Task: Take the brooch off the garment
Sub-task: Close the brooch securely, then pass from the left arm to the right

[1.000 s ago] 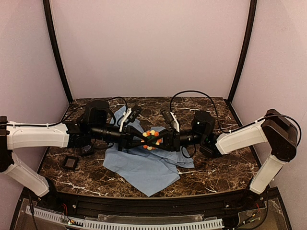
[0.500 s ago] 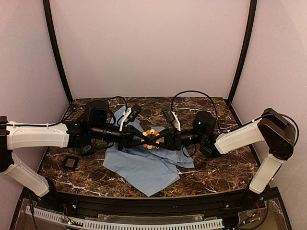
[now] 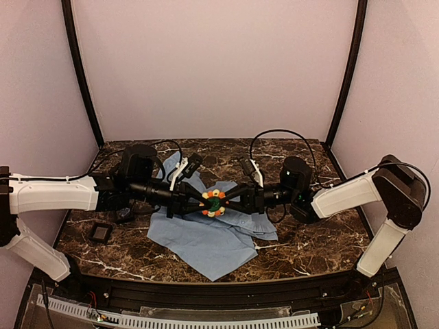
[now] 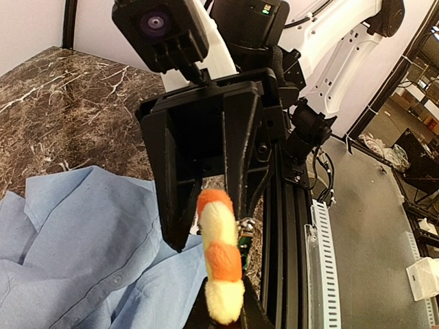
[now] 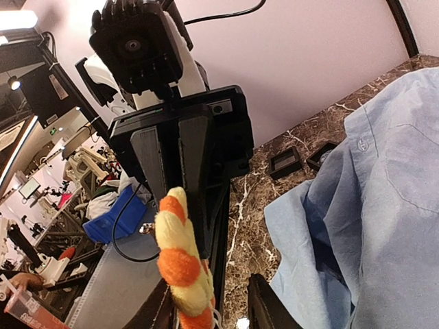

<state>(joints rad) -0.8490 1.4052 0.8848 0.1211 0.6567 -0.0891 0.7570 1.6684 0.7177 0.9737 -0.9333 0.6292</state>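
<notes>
The brooch (image 3: 214, 203), an orange and yellow flower with a dark green centre, hangs just above the light blue garment (image 3: 206, 241) at mid-table. My left gripper (image 3: 205, 203) reaches in from the left and is shut on it. In the left wrist view the brooch (image 4: 220, 260) shows edge-on, rising from my left gripper (image 4: 225, 314), with the garment (image 4: 82, 233) below. My right gripper (image 3: 230, 200) faces it from the right, open. In the right wrist view the brooch (image 5: 180, 264) stands by one finger of my right gripper (image 5: 209, 310), with a wide gap to the other; the garment (image 5: 370, 205) lies to the right.
A small black square pad (image 3: 101, 233) lies on the marble table (image 3: 322, 247) at the left; two such pads (image 5: 285, 162) show past the shirt's edge. Cables loop over both arms. Tent walls close in the back and sides.
My right gripper has opened off the brooch and drawn back slightly to the right. The brooch stays in the left gripper and has shifted a little left and down.
</notes>
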